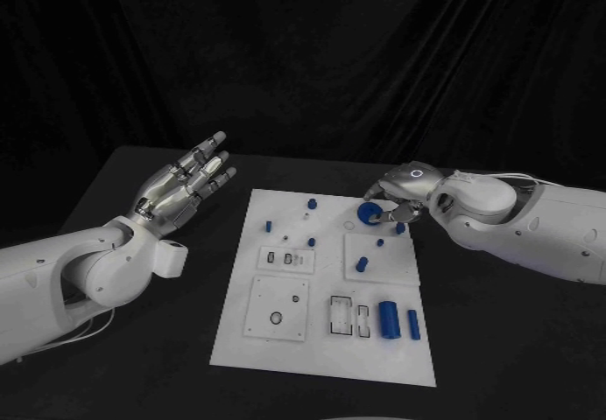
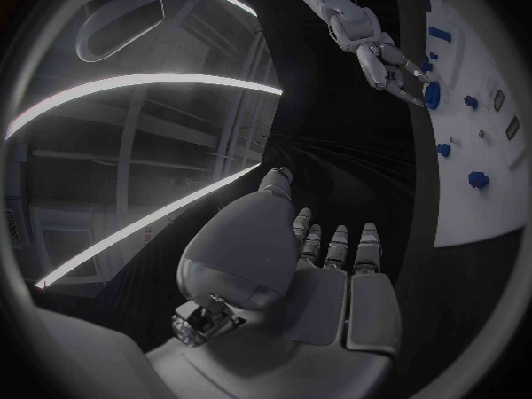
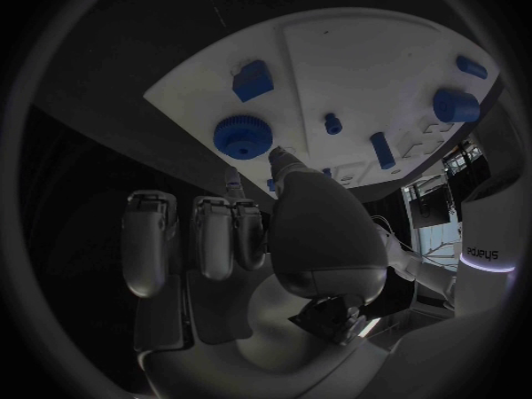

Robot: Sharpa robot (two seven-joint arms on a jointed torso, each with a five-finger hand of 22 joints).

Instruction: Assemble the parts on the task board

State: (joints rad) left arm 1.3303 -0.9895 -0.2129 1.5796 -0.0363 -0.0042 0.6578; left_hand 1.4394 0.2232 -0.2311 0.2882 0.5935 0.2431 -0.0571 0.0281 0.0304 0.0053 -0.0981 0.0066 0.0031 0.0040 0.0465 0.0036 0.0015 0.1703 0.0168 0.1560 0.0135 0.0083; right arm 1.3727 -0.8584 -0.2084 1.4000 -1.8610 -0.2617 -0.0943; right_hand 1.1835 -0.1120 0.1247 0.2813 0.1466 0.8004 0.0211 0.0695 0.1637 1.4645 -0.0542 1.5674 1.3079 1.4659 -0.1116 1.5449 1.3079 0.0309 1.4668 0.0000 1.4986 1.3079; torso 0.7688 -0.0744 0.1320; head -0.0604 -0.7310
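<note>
Black table [image 1: 505, 332] is sitting against black drapes, with the white task board [image 1: 322, 354] lying flat mid-table, long axis running away from the robot. Right hand [image 1: 402, 199] is reaching for a round blue toothed part [image 1: 368, 213] at the board's far right edge, its flat face turned up. Left hand [image 1: 187, 184] is hanging spread and empty, left of the board; two blue cylinders [image 1: 399, 321] are lying lengthwise near the board's near right corner.
</note>
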